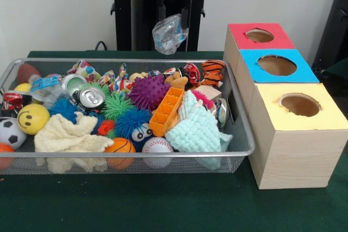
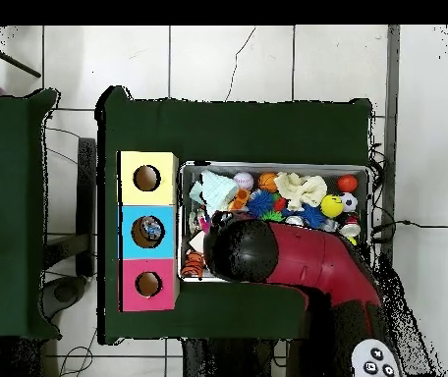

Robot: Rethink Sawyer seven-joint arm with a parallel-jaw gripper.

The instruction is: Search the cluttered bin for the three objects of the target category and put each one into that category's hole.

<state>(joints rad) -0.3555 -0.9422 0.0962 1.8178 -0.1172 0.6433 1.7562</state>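
My gripper [image 1: 173, 19] hangs at the top of the front view, shut on a crumpled see-through plastic bottle [image 1: 169, 34]. It holds the bottle in the air over the far rim of the silver wire-mesh bin [image 1: 136, 155], left of the red-topped box. A second clear bottle with a blue label [image 1: 45, 84] lies at the bin's far left among the toys. I see a third bottle in the blue-topped box's hole. The red top's round hole [image 1: 259, 35] shows empty and also shows in the overhead view [image 2: 148, 284]. There my arm [image 2: 267, 255] hides the gripper and part of the bin [image 2: 369, 196].
The blue-topped box [image 1: 277, 65] and the yellow-topped box [image 1: 300, 105] stand in a row nearer the camera than the red one. The bin holds silver cans [image 1: 90, 97], spiky balls [image 1: 148, 92], cloths [image 1: 198, 130], an orange tray [image 1: 166, 111] and sports balls.
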